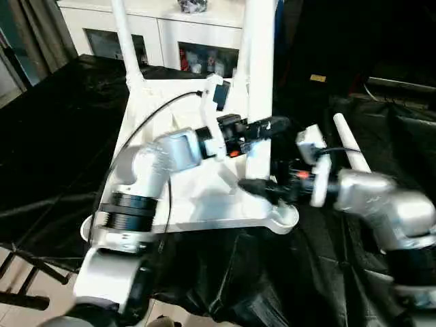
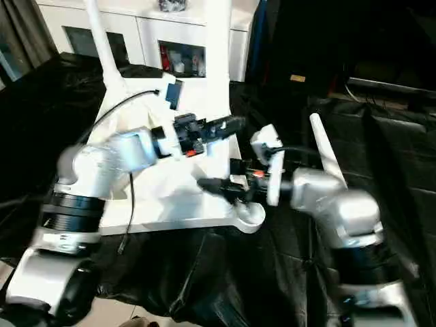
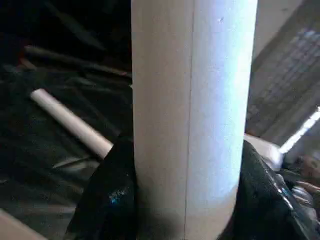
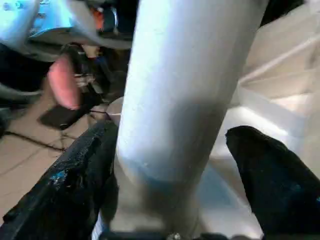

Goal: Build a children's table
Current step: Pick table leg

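Here, left gripper [image 1: 267, 126] clamping upright leg [image 1: 260, 82], right gripper [image 4: 175, 165] released, loose leg [image 1: 351, 146] beside tabletop [image 1: 197, 197].

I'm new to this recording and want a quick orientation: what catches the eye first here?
An upside-down white tabletop lies on black sheeting with legs standing up from it. The left gripper clasps the near upright leg, the right gripper straddles its base, and another leg lies loose to the right.

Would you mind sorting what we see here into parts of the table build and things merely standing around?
Part of the job:
- tabletop, lying underside up
- upright leg between the left gripper's fingers
- second standing leg
- loose leg on the black sheet

Just there:
- white cabinet with glass doors, behind
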Robot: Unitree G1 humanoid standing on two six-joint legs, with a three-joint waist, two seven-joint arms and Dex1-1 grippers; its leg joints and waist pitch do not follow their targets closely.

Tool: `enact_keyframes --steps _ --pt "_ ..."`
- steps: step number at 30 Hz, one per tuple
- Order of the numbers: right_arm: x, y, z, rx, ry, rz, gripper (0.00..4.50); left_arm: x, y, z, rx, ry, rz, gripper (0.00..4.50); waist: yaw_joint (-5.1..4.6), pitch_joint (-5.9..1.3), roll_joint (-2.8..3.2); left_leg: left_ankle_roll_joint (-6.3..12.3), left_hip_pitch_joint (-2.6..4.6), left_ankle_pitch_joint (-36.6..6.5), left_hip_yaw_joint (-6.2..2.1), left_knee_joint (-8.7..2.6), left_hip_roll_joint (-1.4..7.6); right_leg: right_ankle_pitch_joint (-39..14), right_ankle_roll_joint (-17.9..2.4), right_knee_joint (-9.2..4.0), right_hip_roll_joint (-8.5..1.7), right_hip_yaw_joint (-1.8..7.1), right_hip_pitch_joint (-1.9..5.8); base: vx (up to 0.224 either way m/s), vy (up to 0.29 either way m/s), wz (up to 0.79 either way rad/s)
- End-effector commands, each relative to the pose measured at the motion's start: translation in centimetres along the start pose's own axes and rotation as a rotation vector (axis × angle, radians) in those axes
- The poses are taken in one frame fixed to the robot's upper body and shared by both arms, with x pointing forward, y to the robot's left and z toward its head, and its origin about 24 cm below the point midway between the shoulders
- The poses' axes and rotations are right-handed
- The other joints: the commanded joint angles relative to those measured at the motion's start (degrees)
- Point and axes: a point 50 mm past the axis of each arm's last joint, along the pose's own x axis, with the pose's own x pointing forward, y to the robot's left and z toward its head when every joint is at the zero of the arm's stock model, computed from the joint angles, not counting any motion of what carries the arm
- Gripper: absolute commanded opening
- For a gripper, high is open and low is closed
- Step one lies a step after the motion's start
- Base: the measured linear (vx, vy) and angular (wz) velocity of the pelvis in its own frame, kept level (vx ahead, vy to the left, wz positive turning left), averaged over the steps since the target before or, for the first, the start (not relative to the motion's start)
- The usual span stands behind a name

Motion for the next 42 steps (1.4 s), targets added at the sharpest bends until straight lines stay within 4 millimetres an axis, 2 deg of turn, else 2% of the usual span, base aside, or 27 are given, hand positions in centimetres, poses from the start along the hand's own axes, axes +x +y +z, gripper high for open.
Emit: enact_keyframes --steps 1,6,8,11,22,28,29,33,35,37,38,40,42 --pt "0.0 0.1 0.2 0.009 0.008 0.044 3.89 0.5 -1.1 0.7 0.036 0.019 -0.078 1.88 0.34 -4.27 -1.02 3.54 0.60 -7.61 -0.43 -3.11 0.99 -12.94 -13.05 -3.69 -2.33 1.94 3.37 0.000 0.000 0.00" --pt "0.0 0.2 0.0 0.048 0.009 0.107 3.89 0.6 -1.8 0.1 0.050 0.059 -0.158 1.88 0.37 -4.22 -0.95 2.77 0.64 -8.63 -0.50 -3.17 1.01 -15.16 -12.39 -3.90 -2.34 1.91 3.26 0.000 0.000 0.00" --pt "0.1 0.3 0.0 0.060 0.007 0.127 3.61 0.7 -1.9 -0.1 0.054 0.073 -0.171 1.88 0.36 -4.27 -0.90 2.65 0.61 -8.64 -0.53 -3.17 1.02 -15.25 -12.28 -3.85 -2.37 1.89 3.33 0.000 0.000 0.00" --pt "0.1 0.4 0.0 0.069 0.008 0.142 3.51 0.7 -1.9 -0.2 0.060 0.082 -0.176 1.88 0.34 -4.28 -0.97 2.68 0.59 -8.46 -0.52 -3.15 1.03 -14.79 -12.31 -3.84 -2.33 1.90 3.29 0.000 0.000 0.00" --pt "0.4 0.6 -0.4 0.114 0.017 0.194 2.65 0.8 -2.0 -0.3 0.074 0.098 -0.194 1.88 0.41 -4.33 -1.18 2.67 0.52 -7.82 -0.52 -3.12 1.00 -15.12 -12.07 -3.76 -2.35 1.88 3.32 0.000 0.000 0.00" --pt "0.7 0.5 -0.6 0.122 -0.001 0.176 2.03 0.7 -2.2 -0.5 0.087 0.105 -0.212 1.88 0.38 -4.34 -1.21 2.48 0.45 -7.75 -0.50 -3.11 0.94 -15.40 -11.70 -3.80 -2.36 1.88 3.29 0.000 0.000 0.00" --pt "0.7 0.5 -0.6 0.122 -0.001 0.176 1.98 0.7 -2.2 -0.5 0.087 0.105 -0.212 2.44 0.41 -4.33 -1.21 2.45 0.47 -7.71 -0.50 -3.11 0.96 -15.45 -11.67 -3.81 -2.36 1.89 3.29 0.000 0.000 0.00" --pt "0.8 0.5 -0.7 0.112 -0.024 0.145 1.94 0.7 -2.3 -0.2 0.060 0.040 -0.243 2.58 0.42 -4.34 -1.12 2.39 0.49 -7.57 -0.50 -3.13 1.00 -15.07 -11.85 -3.81 -2.38 1.89 3.27 0.000 0.000 0.00" --pt "0.8 0.5 -0.7 0.112 -0.053 0.126 1.93 0.7 -2.5 0.5 0.075 -0.052 -0.259 2.91 0.47 -4.37 -1.14 2.29 0.47 -7.71 -0.51 -3.13 0.95 -15.12 -11.85 -3.82 -2.40 1.87 3.30 0.000 0.000 0.00" --pt "0.8 0.6 -0.7 0.114 -0.085 0.113 1.93 0.5 -2.6 1.2 0.075 -0.156 -0.274 3.02 0.51 -4.37 -1.16 2.38 0.47 -7.88 -0.49 -3.12 0.98 -15.04 -11.92 -3.87 -2.46 1.88 3.33 0.000 0.000 0.00" --pt "0.8 0.6 -0.7 0.119 -0.152 0.083 1.93 0.2 -2.6 2.3 0.094 -0.339 -0.265 3.04 0.55 -4.28 -1.15 2.60 0.26 -8.02 -0.42 -3.08 0.93 -14.77 -12.29 -4.09 -2.54 1.91 3.34 0.000 0.000 0.00" --pt "0.8 0.6 -0.9 0.114 -0.175 0.058 1.93 0.0 -2.5 2.7 0.091 -0.407 -0.233 3.04 0.72 -4.48 -1.16 2.55 0.39 -8.20 -0.49 -3.08 1.08 -14.03 -12.34 -3.91 -2.49 1.87 3.35 0.000 0.000 0.00" --pt "0.7 0.3 -1.3 0.081 -0.200 -0.033 1.93 -0.3 -2.5 3.0 0.124 -0.448 -0.179 3.04 0.80 -4.36 -1.19 2.30 0.45 -8.54 -0.57 -3.28 1.18 -15.13 -11.52 -4.07 -2.55 1.82 3.18 0.000 0.000 0.00"
